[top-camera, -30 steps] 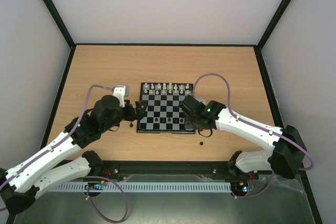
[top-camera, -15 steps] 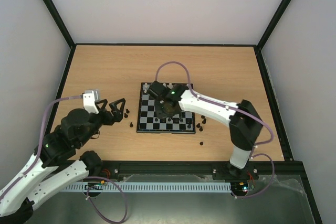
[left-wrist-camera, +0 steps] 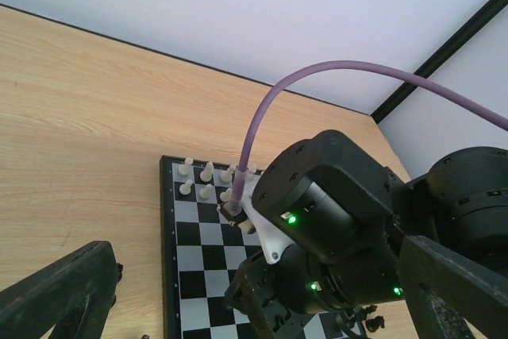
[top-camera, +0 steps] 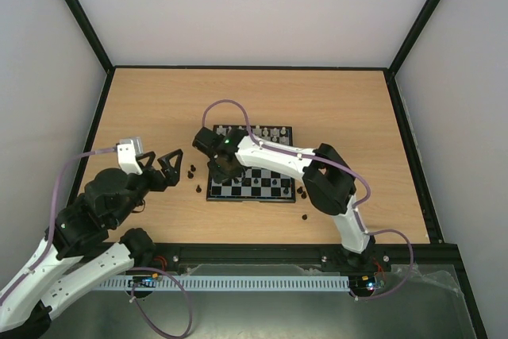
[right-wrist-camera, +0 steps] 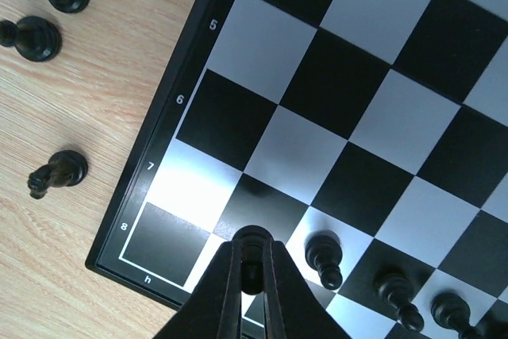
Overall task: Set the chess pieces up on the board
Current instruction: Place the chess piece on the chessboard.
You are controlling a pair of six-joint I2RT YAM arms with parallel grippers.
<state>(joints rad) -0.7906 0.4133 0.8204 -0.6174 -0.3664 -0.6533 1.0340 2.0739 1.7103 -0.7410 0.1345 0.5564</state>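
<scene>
Only the right wrist view shows the right gripper [right-wrist-camera: 252, 253] pinched shut on a black chess piece [right-wrist-camera: 252, 236] above the board's [right-wrist-camera: 317, 77] near corner. From overhead, the left gripper [top-camera: 163, 167] gapes wide and empty beside loose black pieces [top-camera: 191, 171].

Right fingers [right-wrist-camera: 220, 299] with chess piece [right-wrist-camera: 252, 262] now over board's [right-wrist-camera: 357, 117] near-left corner

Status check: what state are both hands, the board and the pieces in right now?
board: flat on table, partly set.
left hand: open, empty.
right hand: shut on black piece, over board corner.
white pieces: standing at far edge.
loose black pieces: on table, off board.
</scene>
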